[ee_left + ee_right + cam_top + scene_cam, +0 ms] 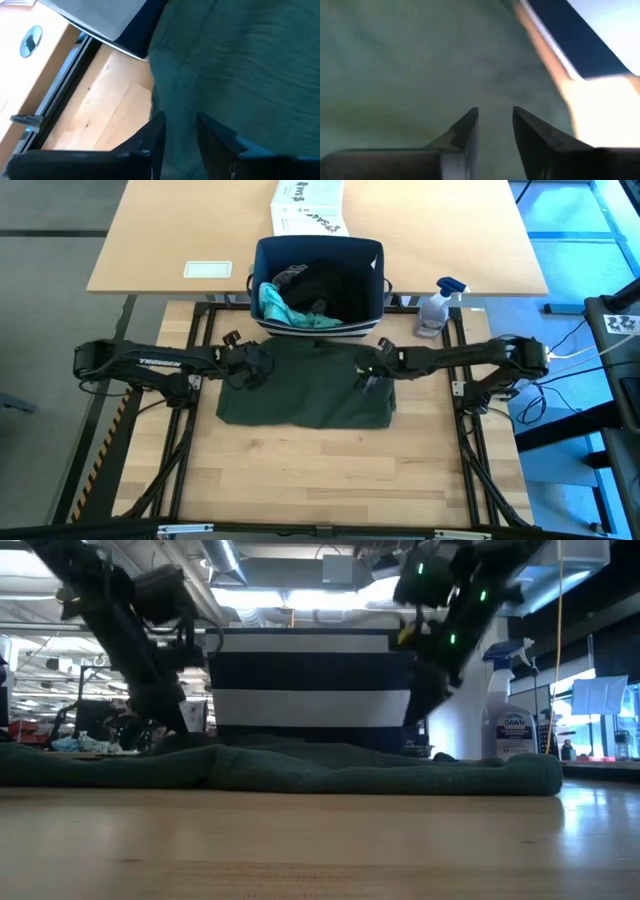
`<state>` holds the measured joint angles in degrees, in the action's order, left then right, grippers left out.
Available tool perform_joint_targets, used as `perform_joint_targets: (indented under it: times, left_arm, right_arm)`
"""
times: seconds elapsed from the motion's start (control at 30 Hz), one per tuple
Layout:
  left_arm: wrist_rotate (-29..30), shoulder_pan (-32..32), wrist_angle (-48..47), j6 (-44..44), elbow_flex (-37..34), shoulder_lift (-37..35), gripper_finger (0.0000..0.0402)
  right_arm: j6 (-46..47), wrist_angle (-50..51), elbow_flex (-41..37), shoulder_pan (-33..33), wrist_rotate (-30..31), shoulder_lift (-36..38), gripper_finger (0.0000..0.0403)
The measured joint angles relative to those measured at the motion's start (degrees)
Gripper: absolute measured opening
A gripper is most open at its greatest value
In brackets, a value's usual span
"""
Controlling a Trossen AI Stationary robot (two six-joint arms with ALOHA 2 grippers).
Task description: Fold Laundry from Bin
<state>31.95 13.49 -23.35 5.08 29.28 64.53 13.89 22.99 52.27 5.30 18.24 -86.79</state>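
Note:
An olive-green garment [305, 385] lies flat on the wooden table, its far edge just before the navy bin [320, 246]. A teal piece [275, 305] and dark clothes [325, 285] lie inside the bin. My left gripper [243, 372] stands open over the garment's far left corner. My right gripper [368, 375] stands open over its far right part. In the left wrist view the left gripper [180, 132] shows green cloth through its gap. The right gripper [495, 122] does the same in the right wrist view. Neither has cloth between its fingers.
A spray bottle [438, 305] stands to the right of the bin. A white printed box [308, 205] sits behind the bin on the far desk, and a white card [208, 269] lies at the desk's left. Bare wood [320, 470] stretches from the garment to the table's near edge.

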Motion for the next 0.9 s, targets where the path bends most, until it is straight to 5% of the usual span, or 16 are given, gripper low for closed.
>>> perform_joint_targets:
  times: [0.17,0.4,0.63,0.9]
  left_arm:
    - [-7.5,-5.3,-9.0,7.6,5.2,-2.8,0.0102]
    - [-31.0,-14.6,-9.9,15.7,3.3,-2.2,0.0101]
    - [-31.2,-26.5,-9.9,30.5,-3.6,1.5,0.0101]
    - [-30.2,-38.6,-8.5,45.7,-5.1,2.1,0.0101]
  right_arm:
    - [0.6,-0.8,0.5,-8.2,-2.3,1.7,0.0145]
    - [4.1,-10.3,-3.8,-18.2,-5.2,-2.3,0.0147]
    - [8.2,-13.3,-7.1,-22.3,-6.0,-7.3,0.0147]
    - [15.2,-1.7,-7.6,-28.6,-9.3,-7.5,0.0147]
